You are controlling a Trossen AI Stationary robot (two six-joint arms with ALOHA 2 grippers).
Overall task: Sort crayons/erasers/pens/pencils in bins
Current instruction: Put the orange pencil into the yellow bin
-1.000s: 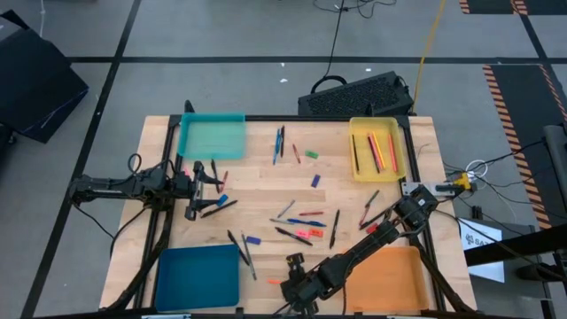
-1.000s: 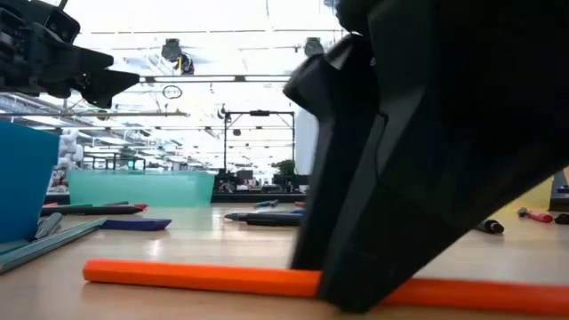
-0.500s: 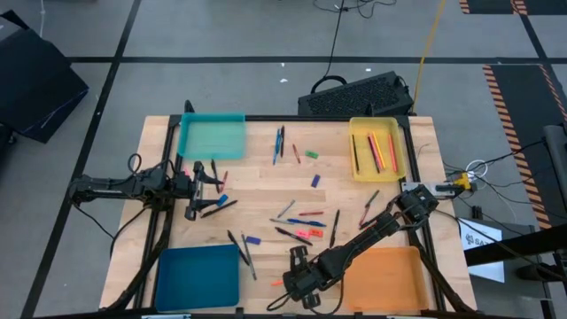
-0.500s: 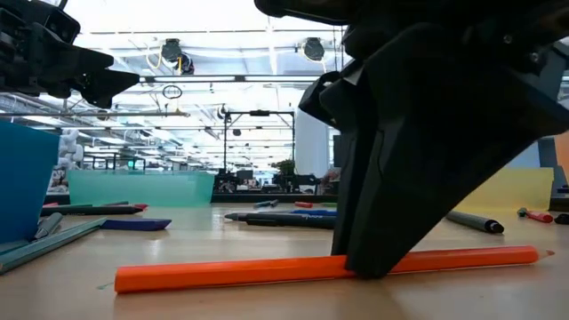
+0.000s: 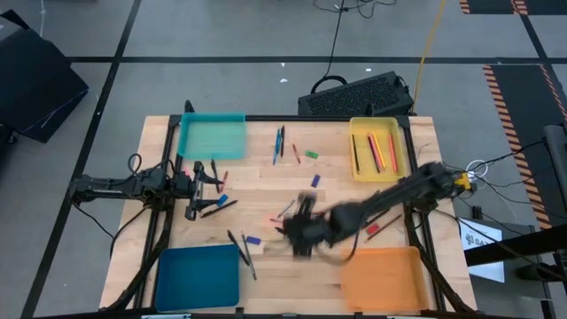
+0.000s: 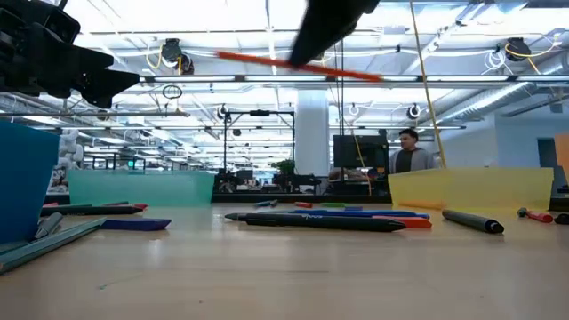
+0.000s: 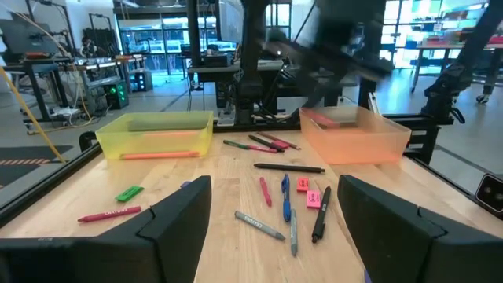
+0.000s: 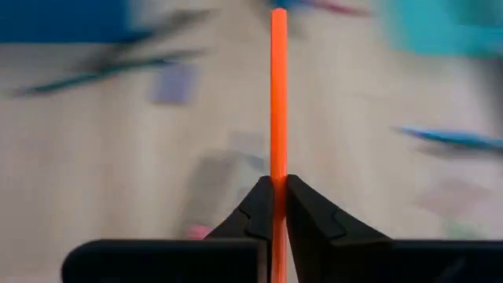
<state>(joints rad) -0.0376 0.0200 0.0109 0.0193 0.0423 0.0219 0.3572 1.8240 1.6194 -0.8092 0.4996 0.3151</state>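
Big open robotics lab; ceiling strip lights (image 6: 178,89), equipment benches at 12 o'clock, person (image 6: 409,151) at a monitor (image 6: 354,151).

Pale, smooth wooden worktop (image 5: 266,182); translucent glossy plastic yellow bin (image 7: 157,134); matt black fingers (image 8: 302,212); matt orange pencil (image 8: 278,94).

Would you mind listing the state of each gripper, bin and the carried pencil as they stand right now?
Right gripper: shut on the orange pencil, lifted above mid-table.
Orange pencil: clamped, off the table.
Left gripper: open, holding nothing, near the table's left edge.
Yellow bin: holds several pencils.
Teal bin: looks empty.
Dark blue bin: looks empty.
Orange bin: looks empty.
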